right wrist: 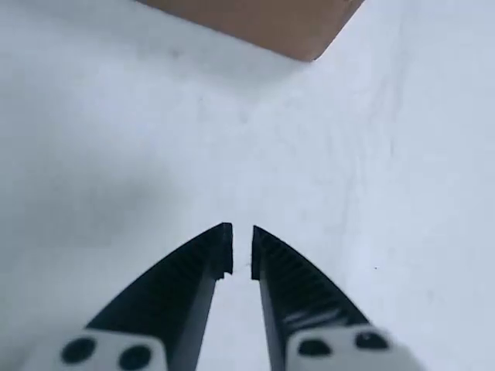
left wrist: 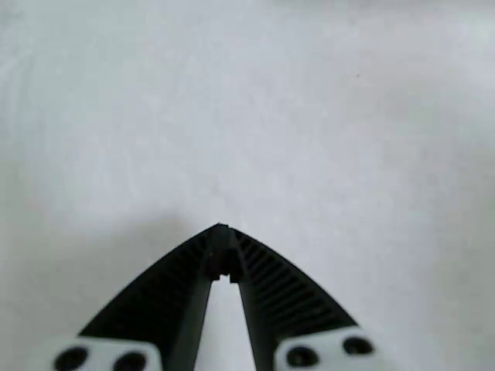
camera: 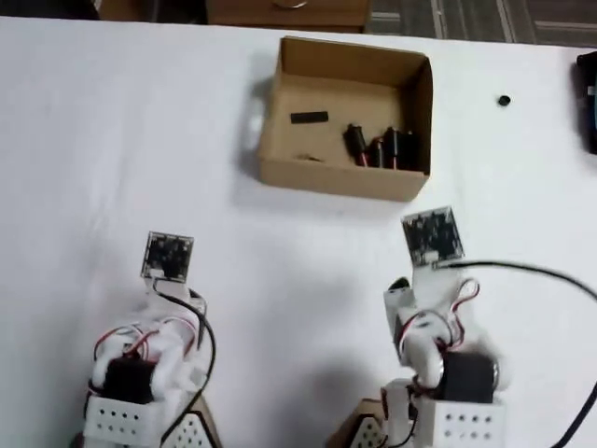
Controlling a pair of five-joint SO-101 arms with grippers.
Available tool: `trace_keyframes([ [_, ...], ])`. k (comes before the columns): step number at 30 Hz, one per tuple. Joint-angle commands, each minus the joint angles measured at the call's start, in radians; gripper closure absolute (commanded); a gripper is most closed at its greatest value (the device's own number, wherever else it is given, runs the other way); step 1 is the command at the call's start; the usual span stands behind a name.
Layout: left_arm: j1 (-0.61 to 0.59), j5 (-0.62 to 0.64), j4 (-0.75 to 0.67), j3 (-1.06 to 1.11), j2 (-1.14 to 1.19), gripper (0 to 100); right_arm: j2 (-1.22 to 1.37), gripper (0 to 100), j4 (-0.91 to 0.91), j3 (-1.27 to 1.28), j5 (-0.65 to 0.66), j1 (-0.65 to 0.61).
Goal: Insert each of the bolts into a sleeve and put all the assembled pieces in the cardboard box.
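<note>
Brown cardboard box [camera: 347,177] sits toward the far side of the white counter [camera: 140,140], with a cluster of dark bolt-and-sleeve pieces [camera: 382,147] inside. The only stray I spot is a small black piece [camera: 504,100] off past the box's right side, so I'd say the right arm is nearer. It's too tiny to tell its long axis. Left hand [left wrist: 222,232] is pinched closed and empty. Right hand [right wrist: 241,251] is ajar by a sliver, also empty.

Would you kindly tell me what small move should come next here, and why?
Probably swing the right pincer out toward the small black piece on the table right of the box. It looks like a part left outside, while other pieces already lie inside, and that pincer holds nothing.
</note>
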Motion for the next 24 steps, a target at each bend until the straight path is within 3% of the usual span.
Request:
trace_keyframes([
  [1,-0.005,-0.003,0.035,0.021,-0.025,98,-0.154,97.9,-0.027,0.106,0.008,0.005],
  [5,-0.005,-0.002,0.087,0.021,-0.025,98,-0.294,97.8,-0.033,0.244,0.008,0.004],
  [14,-0.005,-0.002,0.087,0.021,-0.025,98,-0.283,97.8,-0.036,0.422,0.003,0.002],
  [24,-0.005,-0.002,0.087,0.021,-0.025,98,-0.283,97.8,-0.056,0.459,0.002,0.005],
])
